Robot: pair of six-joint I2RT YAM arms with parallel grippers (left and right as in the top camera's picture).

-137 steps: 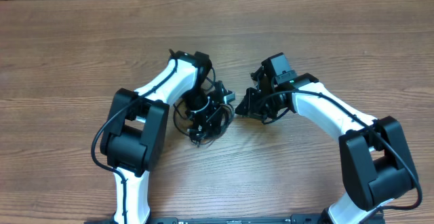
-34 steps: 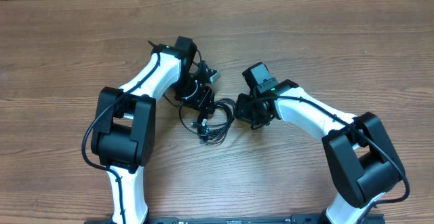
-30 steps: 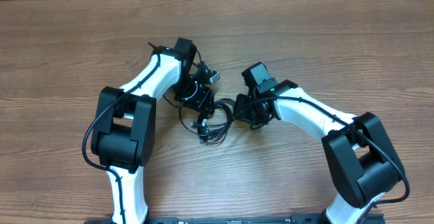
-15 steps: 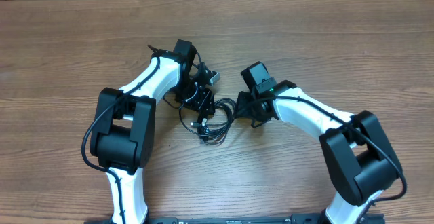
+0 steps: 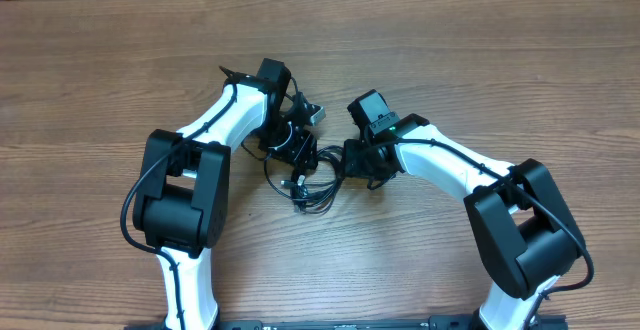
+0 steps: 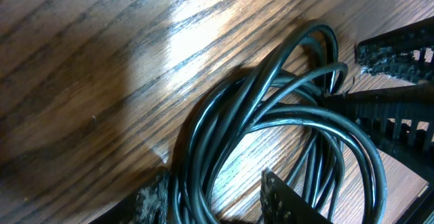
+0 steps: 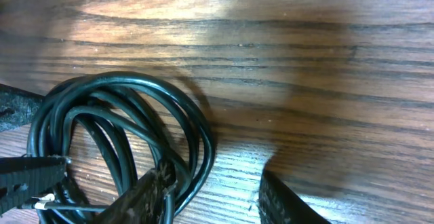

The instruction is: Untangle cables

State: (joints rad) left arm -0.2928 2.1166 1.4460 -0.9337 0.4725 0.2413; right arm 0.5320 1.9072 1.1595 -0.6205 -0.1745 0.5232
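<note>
Black cables (image 5: 306, 178) are pictured bunched in a single heap on the wooden surface (image 5: 480, 60), between the two arms and near the middle of the overhead view. No cord is seen lying clear of the heap. In both wrist views the loops are shown stacked, crossing and threaded through one another, with a small pale-tipped end (image 7: 42, 199) tucked at the coil's edge in the right one.

The left jaws are held apart low over the coil, with several strands running between them. Whether those strands are pinched or merely straddled cannot be told. The right jaws are spread, with bare wood visible between them and the outermost loop just beside one finger (image 7: 152, 193). Nothing is gripped there.

The work is judged to be at an early stage, with the arms brought to the tangle but nothing separated. All of the sorting is left: one cord is to be singled out, drawn free of the loops and laid apart, and the others after it.
</note>
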